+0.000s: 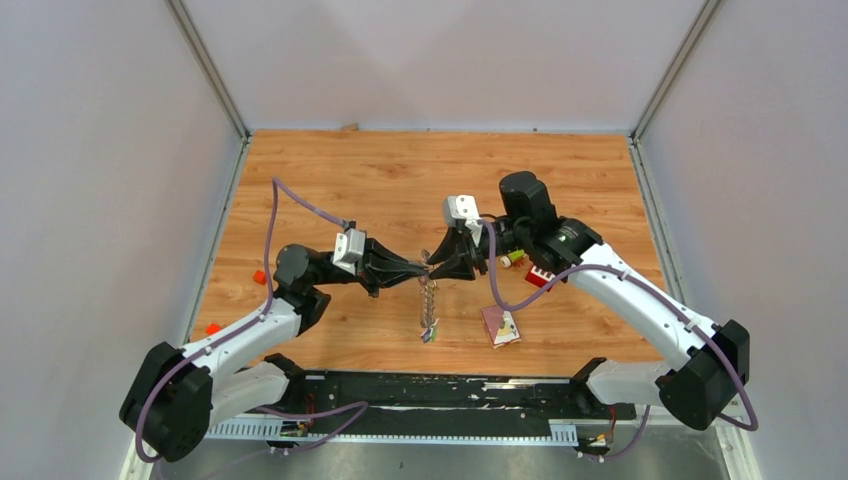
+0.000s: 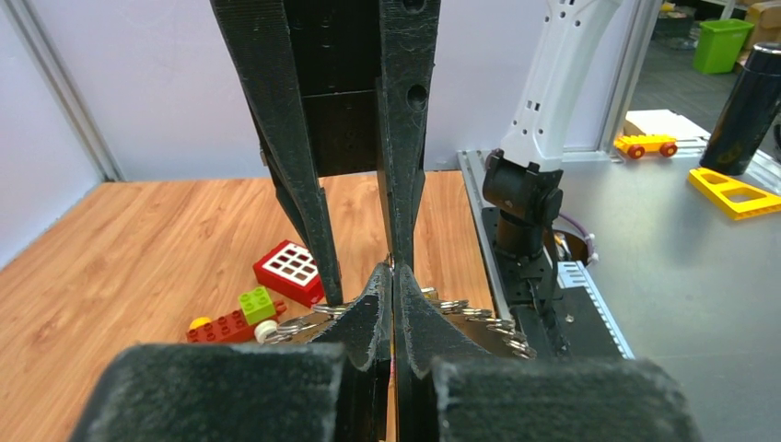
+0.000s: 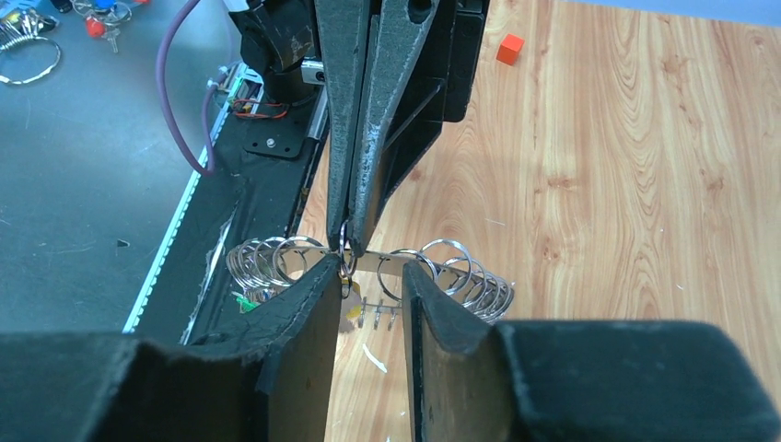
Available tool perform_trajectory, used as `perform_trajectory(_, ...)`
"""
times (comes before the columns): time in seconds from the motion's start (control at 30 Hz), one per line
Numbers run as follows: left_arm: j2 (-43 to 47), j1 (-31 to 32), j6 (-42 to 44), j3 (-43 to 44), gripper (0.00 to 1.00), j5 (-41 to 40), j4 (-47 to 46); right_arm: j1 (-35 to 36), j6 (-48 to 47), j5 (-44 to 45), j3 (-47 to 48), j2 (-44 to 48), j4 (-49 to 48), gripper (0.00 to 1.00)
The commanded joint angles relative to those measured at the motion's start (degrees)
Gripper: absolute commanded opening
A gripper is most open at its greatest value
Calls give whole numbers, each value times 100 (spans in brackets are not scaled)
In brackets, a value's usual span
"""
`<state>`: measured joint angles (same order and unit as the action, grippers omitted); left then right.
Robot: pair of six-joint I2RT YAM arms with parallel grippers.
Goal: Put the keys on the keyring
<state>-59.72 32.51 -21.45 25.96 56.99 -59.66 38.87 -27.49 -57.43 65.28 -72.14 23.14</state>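
The keyring (image 1: 429, 305) is a thin band strung with many silver split rings (image 3: 465, 276); it runs from between the two grippers towards the near edge. My left gripper (image 1: 424, 268) (image 2: 393, 270) is shut, its fingertips (image 3: 350, 216) pinching a small ring (image 3: 343, 250) at the band. A yellow-tagged key (image 3: 352, 313) hangs under that ring. My right gripper (image 1: 443, 268) (image 3: 368, 276) faces it tip to tip, jaws apart, one on each side of the small ring; the left pad (image 3: 318, 285) touches it. Whether the far ends of the keyring rest on the table I cannot tell.
A red block with white buttons (image 1: 541, 275) (image 2: 292, 269) and a yellow-red-green toy (image 1: 512, 258) (image 2: 230, 320) lie right of the grippers. A pink card (image 1: 500, 326) lies near the front. Orange cubes (image 1: 258, 276) (image 1: 212, 328) sit at the left. The black rail (image 1: 430, 390) lines the near edge.
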Motion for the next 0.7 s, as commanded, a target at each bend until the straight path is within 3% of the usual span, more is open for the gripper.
perform_trajectory(0.0,179,-8,-110,24,0,47,-563,18,-328,197,-53,124,-2,32)
perform_trajectory(0.37,175,-9,-178,30,0,55,-657,28,-335,122,-94,128,24,42)
perform_trajectory(0.67,166,-8,-85,6,0,53,-586,7,-492,20,-79,427,156,41)
